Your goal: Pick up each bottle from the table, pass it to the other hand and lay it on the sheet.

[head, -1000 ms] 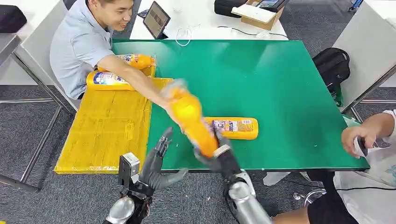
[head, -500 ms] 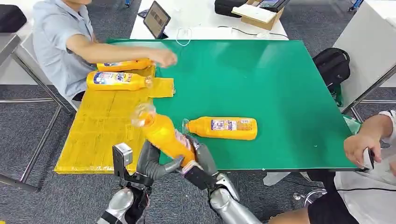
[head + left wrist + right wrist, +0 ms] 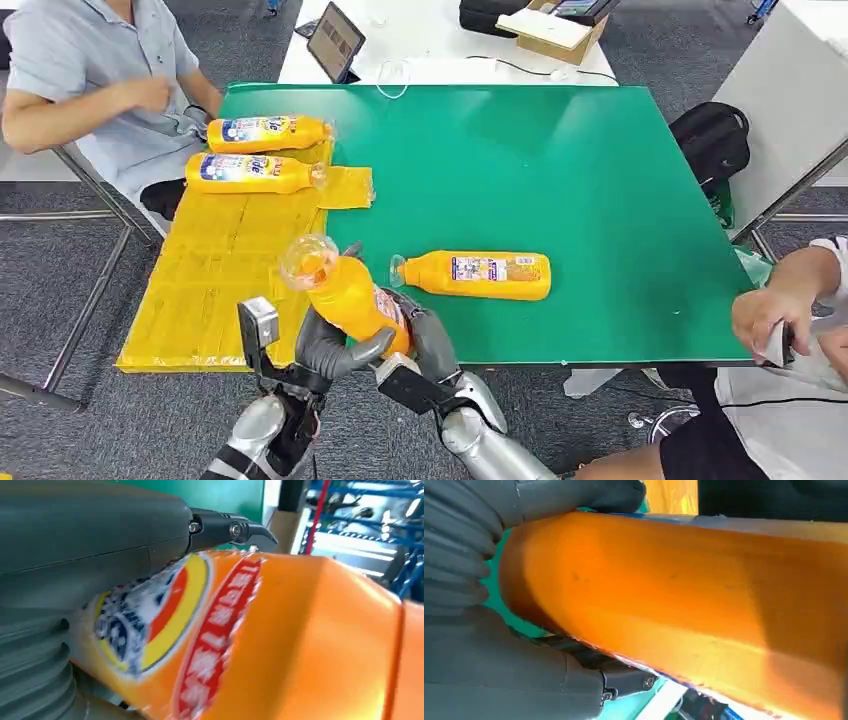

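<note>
An orange bottle [image 3: 347, 292] is tilted in the air over the table's near edge, its clear cap end toward the yellow sheet [image 3: 225, 275]. My left hand [image 3: 322, 352] grips it from the left with the thumb under its body. My right hand [image 3: 430, 343] holds its base from the right. Up close, the left hand [image 3: 75, 555] lies across the bottle's label [image 3: 200, 645], and the right hand [image 3: 484, 665] wraps the bottle's orange body [image 3: 684, 595]. A second orange bottle [image 3: 480, 275] lies on the green table [image 3: 560, 170]. Two more bottles [image 3: 265, 132] [image 3: 250, 172] lie at the sheet's far end.
A person in a grey shirt [image 3: 90, 70] sits at the far left beside the sheet. Another person [image 3: 790, 310] sits at the right near the table's corner. A white table behind holds a tablet [image 3: 335, 42] and a box [image 3: 555, 30]. A black bag [image 3: 712, 140] rests on the floor at the right.
My right arm swung the bottle left and down into my left hand, which has closed on it. The person's arm has drawn back from the table to their body.
</note>
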{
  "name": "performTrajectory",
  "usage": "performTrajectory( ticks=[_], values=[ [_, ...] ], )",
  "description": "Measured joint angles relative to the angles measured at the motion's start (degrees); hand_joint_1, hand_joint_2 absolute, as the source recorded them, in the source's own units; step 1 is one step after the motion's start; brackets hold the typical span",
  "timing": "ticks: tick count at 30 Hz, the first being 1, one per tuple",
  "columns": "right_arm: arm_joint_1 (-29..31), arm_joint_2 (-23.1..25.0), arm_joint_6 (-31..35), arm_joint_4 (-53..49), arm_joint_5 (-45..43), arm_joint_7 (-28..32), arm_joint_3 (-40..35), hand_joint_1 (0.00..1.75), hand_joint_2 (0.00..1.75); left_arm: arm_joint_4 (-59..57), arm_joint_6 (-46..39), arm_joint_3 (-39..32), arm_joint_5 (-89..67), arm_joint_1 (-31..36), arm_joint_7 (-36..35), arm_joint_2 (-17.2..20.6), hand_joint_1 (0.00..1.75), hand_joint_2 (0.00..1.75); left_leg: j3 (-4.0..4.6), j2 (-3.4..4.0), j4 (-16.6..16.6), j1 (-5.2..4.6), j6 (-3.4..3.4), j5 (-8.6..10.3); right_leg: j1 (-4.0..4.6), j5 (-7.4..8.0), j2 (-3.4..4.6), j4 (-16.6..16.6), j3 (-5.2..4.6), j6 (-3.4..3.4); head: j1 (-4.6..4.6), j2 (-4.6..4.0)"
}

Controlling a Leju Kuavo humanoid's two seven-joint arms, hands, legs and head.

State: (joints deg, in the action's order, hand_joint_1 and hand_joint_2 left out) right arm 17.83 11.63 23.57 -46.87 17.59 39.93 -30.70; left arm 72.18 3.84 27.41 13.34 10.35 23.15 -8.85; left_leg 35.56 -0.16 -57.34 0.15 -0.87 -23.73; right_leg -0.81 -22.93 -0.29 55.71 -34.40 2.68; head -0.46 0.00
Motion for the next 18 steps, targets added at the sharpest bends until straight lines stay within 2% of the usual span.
performTrajectory(
  ticks=[2, 3, 4, 5, 6, 10, 15, 18],
  values=[
    [1.1, 0.0, 2.5, 1.4, 1.4, -0.2, -1.1, 1.75, 1.75, -1.6, 1.2, 0.0, 1.9, 1.4, -1.1, 0.0, 0.00, 1.75, -0.01, 0.00, 0.0, 0.00, 0.00, 0.01, 0.01, 0.01, 0.01, 0.0, 0.00, 0.00, 0.00, 0.00],
    [1.8, 0.0, 3.5, 2.2, 2.0, -0.3, -1.5, 1.75, 1.75, -2.4, 2.1, -0.1, 3.2, 2.2, -2.0, 0.0, 0.10, 1.75, -0.01, 0.01, 0.0, 0.00, 0.00, 0.03, 0.01, 0.01, 0.01, 0.0, 0.01, 0.00, -0.02, 0.00],
    [2.5, 0.1, 4.1, 3.2, 2.3, -0.4, -1.8, 1.45, 1.75, -3.3, 3.0, -0.3, 4.7, 2.9, -3.2, 0.0, 1.66, 1.75, -0.02, 0.01, 0.0, 0.00, -0.02, 0.05, 0.01, 0.02, 0.01, 0.0, 0.01, 0.00, 0.00, 0.00],
    [3.0, 0.3, 4.4, 4.0, 2.3, -0.5, -1.8, 0.10, 1.75, -4.0, 3.4, -0.4, 5.5, 3.5, -3.9, 0.0, 1.75, 1.75, -0.02, 0.01, 0.0, 0.01, -0.01, 0.06, 0.01, 0.02, 0.01, 0.0, 0.02, 0.00, 0.00, 0.00],
    [3.6, 0.5, 4.8, 5.1, 2.3, -0.7, -1.8, 0.00, 1.75, -4.8, 3.6, -0.5, 6.2, 4.1, -4.0, 0.0, 1.75, 1.75, -0.02, 0.01, 0.0, 0.01, 0.00, 0.07, 0.01, 0.02, 0.01, 0.0, 0.02, 0.00, 0.00, 0.00],
    [5.3, 1.5, 6.8, 7.8, 3.7, -0.6, -2.4, 0.00, 1.75, -7.3, 5.9, -1.0, 10.2, 6.0, -5.6, 0.0, 1.75, 1.75, -0.02, 0.02, 0.0, 0.01, 0.01, 0.07, 0.00, 0.02, 0.01, 0.0, 0.01, 0.00, -0.05, 0.00],
    [6.1, 2.7, 9.1, 8.4, 1.9, -0.1, -3.3, 0.00, 1.75, -11.6, 14.4, -3.3, 21.7, 9.1, -7.5, 0.7, 1.75, 1.75, 0.00, 0.02, 0.0, 0.01, 0.01, 0.07, 0.01, 0.01, 0.01, 0.0, -0.02, -0.01, 0.00, 0.00],
    [6.8, 3.3, 9.5, 8.9, 1.2, -0.2, -3.6, 0.00, 1.75, -13.2, 14.9, -4.1, 22.5, 10.5, -7.6, 0.7, 1.75, 1.75, 0.00, 0.00, 0.0, 0.01, 0.01, 0.07, 0.01, 0.01, 0.00, 0.0, -0.01, -0.01, 0.00, 0.00]
  ],
)
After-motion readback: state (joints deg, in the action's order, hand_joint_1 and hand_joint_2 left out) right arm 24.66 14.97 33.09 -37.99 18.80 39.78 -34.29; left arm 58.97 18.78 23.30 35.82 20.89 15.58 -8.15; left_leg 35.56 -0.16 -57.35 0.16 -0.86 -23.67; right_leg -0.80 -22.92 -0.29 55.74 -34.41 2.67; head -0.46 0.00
